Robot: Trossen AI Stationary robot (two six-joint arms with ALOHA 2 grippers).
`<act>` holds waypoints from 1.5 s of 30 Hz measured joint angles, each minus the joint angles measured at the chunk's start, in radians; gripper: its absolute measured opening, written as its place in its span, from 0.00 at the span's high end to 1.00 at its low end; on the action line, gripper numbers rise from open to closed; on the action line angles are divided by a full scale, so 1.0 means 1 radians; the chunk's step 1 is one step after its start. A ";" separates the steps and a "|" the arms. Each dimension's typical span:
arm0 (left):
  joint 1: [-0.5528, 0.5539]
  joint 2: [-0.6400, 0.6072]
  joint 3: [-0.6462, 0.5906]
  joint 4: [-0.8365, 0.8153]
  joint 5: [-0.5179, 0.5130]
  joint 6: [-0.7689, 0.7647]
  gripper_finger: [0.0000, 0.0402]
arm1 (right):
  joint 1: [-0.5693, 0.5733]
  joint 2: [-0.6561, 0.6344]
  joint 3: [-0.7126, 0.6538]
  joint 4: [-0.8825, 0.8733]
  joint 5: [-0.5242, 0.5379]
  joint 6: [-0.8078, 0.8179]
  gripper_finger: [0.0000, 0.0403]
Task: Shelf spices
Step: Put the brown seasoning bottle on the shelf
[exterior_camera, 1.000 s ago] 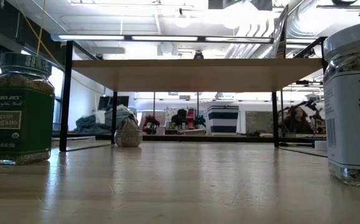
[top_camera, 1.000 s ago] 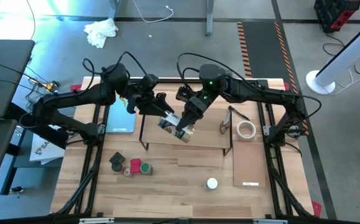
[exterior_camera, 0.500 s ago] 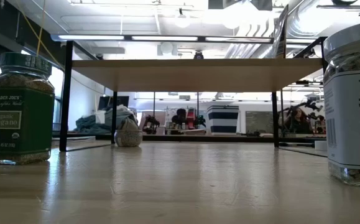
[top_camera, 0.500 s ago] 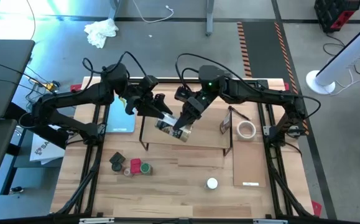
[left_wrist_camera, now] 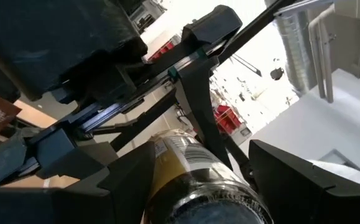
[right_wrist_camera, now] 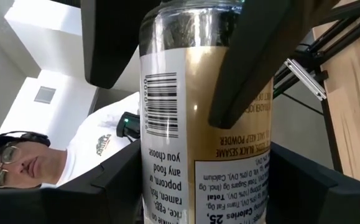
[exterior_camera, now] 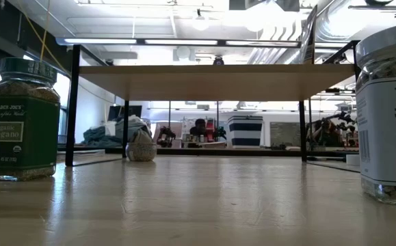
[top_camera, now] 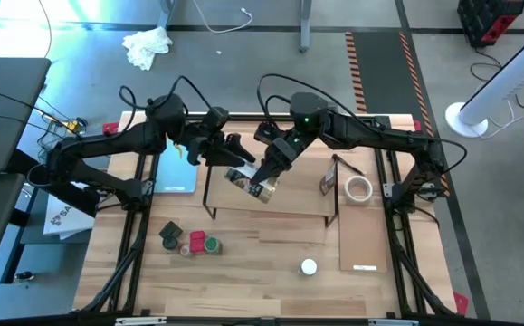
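Observation:
A glass spice jar [top_camera: 251, 183] with a gold label hangs above the shelf [top_camera: 284, 206], a pale plank on black wire frames. Only my right gripper is shut on it. My left gripper [top_camera: 238, 173] comes from the table's left, my right gripper [top_camera: 264, 181] from the far right. The same jar [right_wrist_camera: 186, 112] fills the right wrist view. Several other spices stand on the table in front of the shelf's left end: dark [top_camera: 170, 234], red [top_camera: 196, 240] and green [top_camera: 212, 244] tops, with a white-topped one [top_camera: 309, 266] farther right. My left gripper stands part open at the jar's bare glass end [left_wrist_camera: 212, 198], coming about level from the table's left. The jar is lifted clear of the shelf and lies tilted. My right gripper pinches the labelled body [right_wrist_camera: 167, 186] between its two fingers, slanting in from the far right. Its fingers [left_wrist_camera: 199, 118] lie across the jar, beyond my left gripper.
A white tape ring [top_camera: 359, 188] and a thin pale board [top_camera: 363, 237] lie right of the shelf, a light-blue pad [top_camera: 176, 172] to its left. In the low view an oregano jar [exterior_camera: 20, 119] and a white-lidded jar [exterior_camera: 389, 116] stand close by. A person shows behind.
Only my right gripper has stayed shut on the jar above the shelf. The jar has swung a little, with slight turning of the wrists.

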 joint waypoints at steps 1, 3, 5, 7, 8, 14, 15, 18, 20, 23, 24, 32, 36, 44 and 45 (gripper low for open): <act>0.004 0.001 0.000 0.007 -0.002 0.000 0.37 | 0.000 0.000 0.000 0.000 0.000 0.000 0.34; 0.008 0.001 0.000 0.015 -0.003 -0.012 0.37 | 0.000 0.000 0.000 0.004 0.005 0.000 0.34; 0.008 0.001 0.000 0.017 0.000 -0.001 0.37 | 0.000 0.000 0.000 0.003 0.006 -0.005 0.34; 0.010 0.001 -0.001 0.025 0.007 0.009 0.37 | 0.001 0.000 0.000 0.002 0.017 -0.017 0.34; 0.012 0.001 -0.001 0.036 0.012 0.010 0.37 | 0.001 0.000 0.000 0.003 0.021 -0.018 0.34; 0.033 -0.006 -0.002 0.050 0.045 0.011 0.33 | 0.002 0.000 0.000 0.001 0.018 -0.018 0.34; 0.041 -0.006 -0.002 0.060 0.062 0.011 0.32 | 0.001 0.000 0.000 0.001 0.018 -0.019 0.34; 0.070 -0.014 -0.002 0.114 0.140 0.005 0.29 | 0.000 0.000 0.000 0.001 0.015 -0.032 0.34; 0.082 -0.032 -0.002 0.141 0.179 0.005 0.26 | 0.000 0.000 0.000 -0.003 0.008 -0.033 0.34; 0.071 -0.063 0.000 0.146 0.199 0.013 0.22 | -0.001 0.000 0.000 -0.002 0.001 -0.033 0.34; 0.061 -0.065 0.000 0.139 0.201 0.016 0.20 | -0.001 0.000 0.000 -0.002 0.000 -0.033 0.34; 0.084 -0.062 0.000 0.114 0.168 0.101 0.12 | -0.001 -0.001 0.000 0.009 -0.013 -0.026 0.34; 0.115 -0.057 0.000 -0.055 0.148 0.198 0.12 | 0.004 -0.001 0.000 0.009 -0.011 -0.024 0.34; 0.099 -0.046 -0.002 -0.083 0.076 0.259 0.12 | 0.016 -0.001 0.000 0.004 -0.014 -0.016 0.34; 0.093 -0.046 -0.002 -0.075 0.076 0.255 0.12 | 0.016 -0.001 0.000 0.002 -0.015 -0.016 0.34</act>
